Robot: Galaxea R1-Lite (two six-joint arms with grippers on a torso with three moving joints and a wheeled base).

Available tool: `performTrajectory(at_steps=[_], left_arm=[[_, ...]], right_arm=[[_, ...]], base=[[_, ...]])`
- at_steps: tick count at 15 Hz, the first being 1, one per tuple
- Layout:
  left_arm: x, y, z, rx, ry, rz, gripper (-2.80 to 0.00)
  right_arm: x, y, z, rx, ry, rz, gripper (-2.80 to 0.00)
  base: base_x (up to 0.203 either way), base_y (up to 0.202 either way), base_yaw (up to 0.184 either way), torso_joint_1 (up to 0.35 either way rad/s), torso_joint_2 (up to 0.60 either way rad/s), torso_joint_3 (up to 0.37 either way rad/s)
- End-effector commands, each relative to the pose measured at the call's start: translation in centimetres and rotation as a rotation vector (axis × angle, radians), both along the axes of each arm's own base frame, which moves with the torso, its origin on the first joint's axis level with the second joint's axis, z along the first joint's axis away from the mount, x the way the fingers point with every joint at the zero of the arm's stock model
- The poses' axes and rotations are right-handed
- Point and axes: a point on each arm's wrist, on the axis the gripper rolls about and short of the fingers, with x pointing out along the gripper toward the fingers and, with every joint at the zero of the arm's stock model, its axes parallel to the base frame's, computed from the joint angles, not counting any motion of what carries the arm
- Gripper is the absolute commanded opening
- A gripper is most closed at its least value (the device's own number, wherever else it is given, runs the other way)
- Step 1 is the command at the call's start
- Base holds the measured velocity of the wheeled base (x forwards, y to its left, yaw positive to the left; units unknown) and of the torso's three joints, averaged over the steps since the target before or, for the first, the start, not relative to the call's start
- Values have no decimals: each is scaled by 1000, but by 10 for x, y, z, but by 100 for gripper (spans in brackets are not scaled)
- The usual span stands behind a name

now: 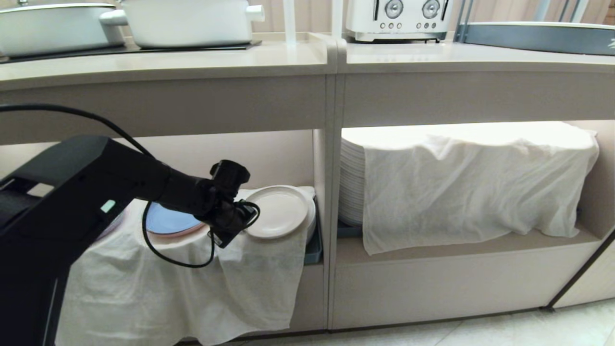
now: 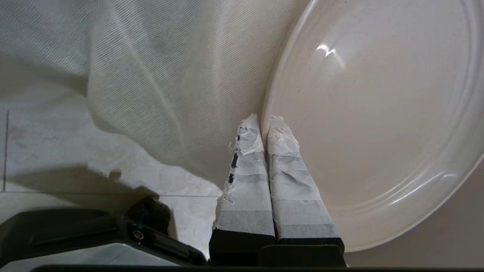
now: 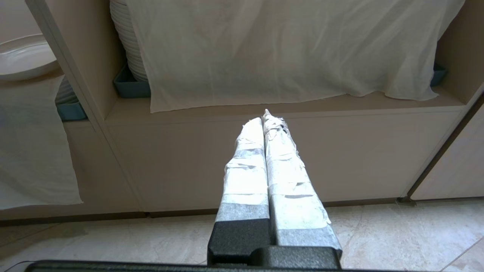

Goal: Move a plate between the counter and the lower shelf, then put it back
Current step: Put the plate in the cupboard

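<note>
The cream plate (image 1: pixel 277 210) hangs tilted over the cloth-draped stack in the left bay of the lower shelf (image 1: pixel 432 250), under the counter (image 1: pixel 192 62). My left gripper (image 1: pixel 240 225) is shut on the plate's near rim. In the left wrist view the taped fingers (image 2: pixel 249 177) pinch the rim of the plate (image 2: pixel 370 113), one on each side. The same plate (image 3: pixel 22 56) shows at the edge of the right wrist view. My right gripper (image 3: pixel 266 117) is shut on nothing, parked low in front of the right bay, outside the head view.
A blue plate (image 1: pixel 168 221) lies on the cloth behind my left arm. White cloth (image 1: pixel 461 178) covers tall plate stacks in the right bay, past the vertical divider (image 1: pixel 331 192). White pots (image 1: pixel 187 21), a toaster (image 1: pixel 399 19) and a grey-blue tray (image 1: pixel 538 36) stand on the counter.
</note>
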Motion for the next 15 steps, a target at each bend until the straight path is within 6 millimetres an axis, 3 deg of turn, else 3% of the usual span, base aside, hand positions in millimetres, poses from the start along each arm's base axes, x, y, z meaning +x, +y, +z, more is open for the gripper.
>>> performTrajectory(at_steps=[1,15], left_arm=[[5,-2,-4,0,-2,8,-280],[13,-6,-10,6,-6,-2,-280]], right_arm=[[0,0,0,0,0,0,-280],[0,0,0,0,0,0,-280]], base=[[0,0,0,0,0,0],[0,0,0,0,0,0]])
